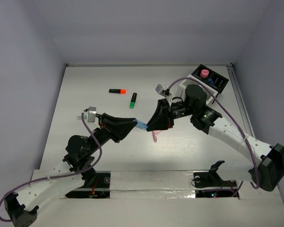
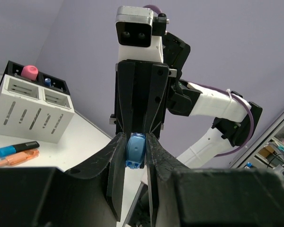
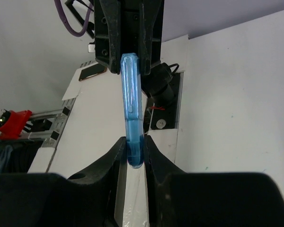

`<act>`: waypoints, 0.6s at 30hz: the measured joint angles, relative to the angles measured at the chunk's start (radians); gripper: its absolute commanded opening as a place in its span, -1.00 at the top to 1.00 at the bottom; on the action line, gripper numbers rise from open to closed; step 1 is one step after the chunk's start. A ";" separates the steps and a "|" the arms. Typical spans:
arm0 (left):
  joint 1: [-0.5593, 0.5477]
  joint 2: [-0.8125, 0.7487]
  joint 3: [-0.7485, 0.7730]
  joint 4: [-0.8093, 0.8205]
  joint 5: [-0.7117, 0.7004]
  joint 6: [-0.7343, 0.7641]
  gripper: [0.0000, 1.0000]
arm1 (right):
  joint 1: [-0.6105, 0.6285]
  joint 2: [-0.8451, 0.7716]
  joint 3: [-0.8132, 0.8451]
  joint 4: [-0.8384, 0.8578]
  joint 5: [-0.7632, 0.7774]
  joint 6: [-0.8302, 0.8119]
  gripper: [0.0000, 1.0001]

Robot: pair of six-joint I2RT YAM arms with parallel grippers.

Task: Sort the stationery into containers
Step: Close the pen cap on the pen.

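A translucent blue pen [image 1: 141,126] hangs above the table's middle, held at both ends. My left gripper [image 1: 132,124] is shut on its capped end [image 2: 135,150]; my right gripper [image 1: 151,126] is shut on its rounded end [image 3: 134,153]. In the right wrist view the pen [image 3: 131,104] runs straight up to the left gripper [image 3: 130,56]. A black highlighter with an orange cap [image 1: 117,91] and one with a green cap [image 1: 133,100] lie on the table beyond. The white slatted box [image 2: 31,111] joins the black box [image 1: 213,81], which holds a pink-capped item [image 1: 205,73].
A pink pen [image 1: 155,136] lies on the table under the right gripper. A blue-capped black highlighter [image 2: 18,148] and an orange piece [image 2: 14,159] lie side by side near the white box. The right arm [image 1: 227,130] arches over the right half of the table.
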 measured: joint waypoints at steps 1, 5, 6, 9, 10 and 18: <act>0.000 0.005 -0.004 0.013 -0.002 -0.001 1.00 | 0.000 0.000 0.000 0.000 0.003 0.005 1.00; 0.000 0.018 -0.017 0.057 -0.016 -0.006 1.00 | 0.000 0.000 0.003 0.002 0.013 0.019 1.00; 0.000 0.019 -0.019 0.066 -0.020 -0.008 1.00 | 0.001 0.001 0.008 0.002 0.016 0.022 1.00; 0.000 0.019 -0.023 0.097 -0.032 -0.011 1.00 | 0.003 0.002 0.029 0.001 0.023 0.028 1.00; 0.000 0.019 -0.023 0.108 -0.036 -0.011 1.00 | 0.005 0.003 0.039 -0.002 0.027 0.029 1.00; -0.021 0.031 -0.026 0.210 -0.092 -0.019 1.00 | 0.007 0.022 0.148 -0.044 0.045 0.028 1.00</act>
